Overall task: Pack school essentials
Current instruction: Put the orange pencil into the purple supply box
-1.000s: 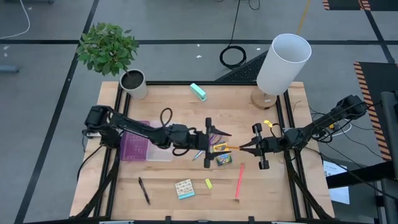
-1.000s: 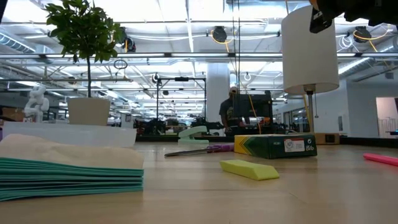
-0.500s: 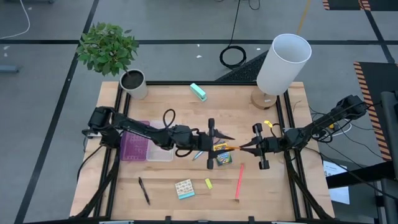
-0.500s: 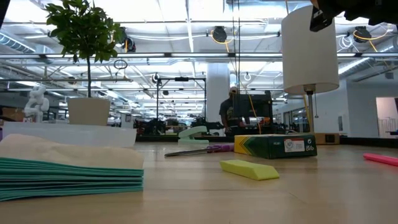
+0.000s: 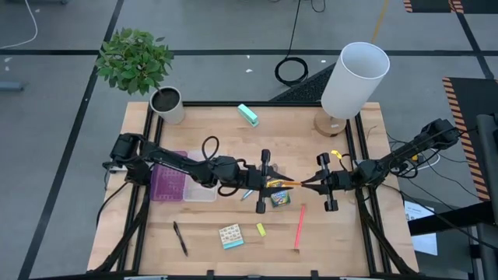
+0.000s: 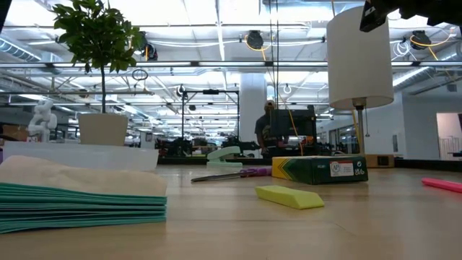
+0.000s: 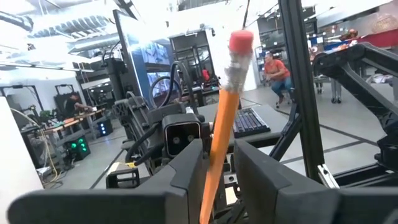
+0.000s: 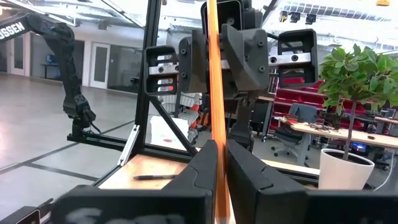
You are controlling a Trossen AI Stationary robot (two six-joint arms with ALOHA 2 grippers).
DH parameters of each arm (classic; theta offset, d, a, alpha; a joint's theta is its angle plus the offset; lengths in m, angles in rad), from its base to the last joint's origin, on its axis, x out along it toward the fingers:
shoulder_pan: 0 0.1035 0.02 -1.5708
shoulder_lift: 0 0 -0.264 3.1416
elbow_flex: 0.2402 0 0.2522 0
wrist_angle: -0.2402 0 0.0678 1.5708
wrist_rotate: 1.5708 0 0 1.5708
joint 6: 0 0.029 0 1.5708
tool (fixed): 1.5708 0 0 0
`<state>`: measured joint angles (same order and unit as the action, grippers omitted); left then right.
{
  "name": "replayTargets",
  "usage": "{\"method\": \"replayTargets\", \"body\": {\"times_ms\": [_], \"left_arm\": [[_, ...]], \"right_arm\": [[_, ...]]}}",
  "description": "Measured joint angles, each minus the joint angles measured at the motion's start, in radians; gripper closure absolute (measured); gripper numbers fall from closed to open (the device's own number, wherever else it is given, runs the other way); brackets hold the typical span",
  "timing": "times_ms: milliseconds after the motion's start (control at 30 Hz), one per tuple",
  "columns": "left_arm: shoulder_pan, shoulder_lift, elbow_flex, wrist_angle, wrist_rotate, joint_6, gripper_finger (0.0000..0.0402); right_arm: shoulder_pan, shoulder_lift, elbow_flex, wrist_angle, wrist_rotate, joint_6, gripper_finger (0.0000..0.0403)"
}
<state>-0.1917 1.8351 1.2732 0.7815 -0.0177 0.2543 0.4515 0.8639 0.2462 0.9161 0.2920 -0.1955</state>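
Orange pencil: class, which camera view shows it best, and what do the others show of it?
The left wrist view: the orange pencil stands between the left gripper fingers, eraser visible. The right wrist view shows its shaft in the right gripper. The high view shows a short sliver between both grippers; the low view doesn't show it.

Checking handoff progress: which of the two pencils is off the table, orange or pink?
The orange pencil, held in the air between the left tool and the right tool. The pink pencil lies flat on the table, untouched.

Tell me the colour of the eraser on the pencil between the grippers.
Pink-red, clearest in the left wrist view: eraser.
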Motion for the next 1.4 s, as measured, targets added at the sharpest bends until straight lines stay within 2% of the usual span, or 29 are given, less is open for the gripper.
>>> {"method": "replayTargets", "body": {"times_ms": [333,533,767,867,967,1067,1233,1400], "left_arm": [[0.0,0.0,0.0,0.001,0.003,0.016,0.0313],[0.004,-0.001,0.0,-0.007,0.027,0.031,0.0386],[0.009,-0.002,0.0,-0.03,0.029,0.005,0.0383],[0.016,-0.03,-0.003,-0.104,0.029,-0.023,0.0388],[0.025,-0.077,-0.002,-0.195,0.028,-0.048,0.0386],[0.031,-0.135,-0.002,-0.331,-0.005,-0.096,0.0385],[0.033,-0.273,0.0,-0.65,-0.138,-0.172,0.0389],[0.033,-0.388,-0.002,-0.959,-0.26,-0.293,0.0384]], "right_arm": [[0.0,0.0,0.0,0.0,0.0,0.0,0.0387],[0.0,0.001,0.0,-0.004,-0.006,0.0,0.0387],[0.0,0.0,-0.001,0.0,0.0,0.0,0.0387],[0.0,0.0,-0.001,-0.001,0.01,-0.001,0.0378],[0.013,0.0,-0.001,-0.022,0.074,-0.006,0.0345],[0.017,0.0,-0.001,-0.047,0.147,-0.008,0.029],[0.017,-0.003,0.0,-0.073,0.204,-0.005,0.0201],[0.017,-0.004,-0.001,-0.12,0.206,0.048,0.016]]}}
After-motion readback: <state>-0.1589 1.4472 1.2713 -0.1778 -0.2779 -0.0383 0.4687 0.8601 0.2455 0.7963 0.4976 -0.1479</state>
